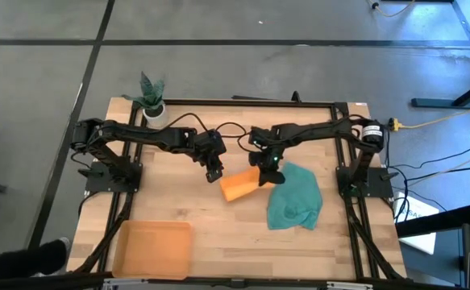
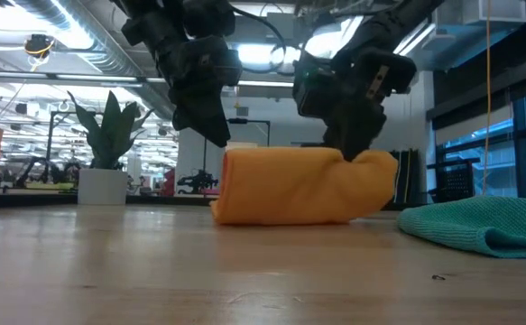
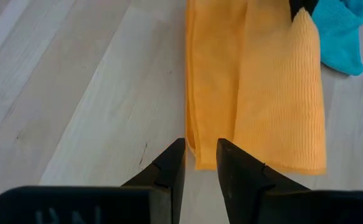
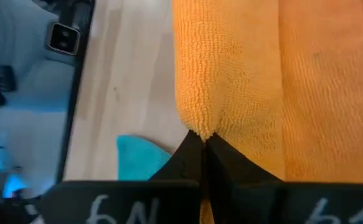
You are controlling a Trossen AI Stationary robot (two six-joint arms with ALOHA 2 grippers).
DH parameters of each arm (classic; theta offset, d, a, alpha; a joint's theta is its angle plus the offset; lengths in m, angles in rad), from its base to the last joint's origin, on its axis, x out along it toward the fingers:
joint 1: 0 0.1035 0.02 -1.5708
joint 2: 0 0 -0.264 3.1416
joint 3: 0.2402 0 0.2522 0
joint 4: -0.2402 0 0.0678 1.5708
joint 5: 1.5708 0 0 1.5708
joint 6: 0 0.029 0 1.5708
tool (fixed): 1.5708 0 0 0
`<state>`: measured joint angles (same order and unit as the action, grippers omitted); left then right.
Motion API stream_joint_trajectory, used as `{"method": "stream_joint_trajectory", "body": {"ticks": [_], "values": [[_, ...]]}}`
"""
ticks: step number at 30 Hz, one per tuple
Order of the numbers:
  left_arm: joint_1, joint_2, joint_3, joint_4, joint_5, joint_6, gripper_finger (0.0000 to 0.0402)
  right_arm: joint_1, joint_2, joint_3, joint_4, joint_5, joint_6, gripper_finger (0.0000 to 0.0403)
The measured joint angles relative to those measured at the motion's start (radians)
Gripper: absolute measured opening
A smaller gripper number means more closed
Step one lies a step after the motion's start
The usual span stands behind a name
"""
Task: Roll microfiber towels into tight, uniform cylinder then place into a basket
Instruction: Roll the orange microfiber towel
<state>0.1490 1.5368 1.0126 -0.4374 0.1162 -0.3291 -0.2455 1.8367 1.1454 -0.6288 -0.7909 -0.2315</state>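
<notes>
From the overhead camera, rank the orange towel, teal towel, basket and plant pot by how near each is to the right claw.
1. Orange towel: pinched in the right claw, mid-table.
2. Teal towel: just beside it, toward the right arm's side.
3. Plant pot: far left corner.
4. Basket: near left corner.

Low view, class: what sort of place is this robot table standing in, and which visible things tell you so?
Probably a large lab or workshop: exposed silver ducting and strip lights run overhead, workstations stretch behind the potted plant, and a wooden table carries the orange towel.
</notes>
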Motion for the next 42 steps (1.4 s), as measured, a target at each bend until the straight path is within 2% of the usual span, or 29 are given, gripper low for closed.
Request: {"method": "stream_joint_trajectory", "body": {"ticks": [9,15,20,31,38,42], "values": [[-0.074,0.0,0.0,0.003,0.003,0.0,0.0081,-0.011,0.032,0.0,0.013,-0.025,0.046,0.0006],[-0.124,0.001,-0.002,0.006,-0.097,0.028,0.0081,-0.045,0.032,0.0,0.038,-0.082,0.074,0.0006],[-0.157,0.018,-0.015,0.002,-0.131,0.052,0.0081,-0.082,0.032,0.0,0.044,-0.121,0.099,0.0006],[-0.159,0.024,-0.015,0.013,-0.16,0.022,0.0081,-0.106,0.08,0.0,0.157,-0.137,0.176,0.0008],[-0.159,0.024,-0.015,0.013,-0.16,0.017,0.0081,-0.116,0.117,0.0,0.167,-0.149,0.208,0.0009],[-0.159,0.023,-0.015,0.01,-0.16,0.017,0.0081,-0.134,0.117,0.0,0.192,-0.149,0.28,0.0007]]}}
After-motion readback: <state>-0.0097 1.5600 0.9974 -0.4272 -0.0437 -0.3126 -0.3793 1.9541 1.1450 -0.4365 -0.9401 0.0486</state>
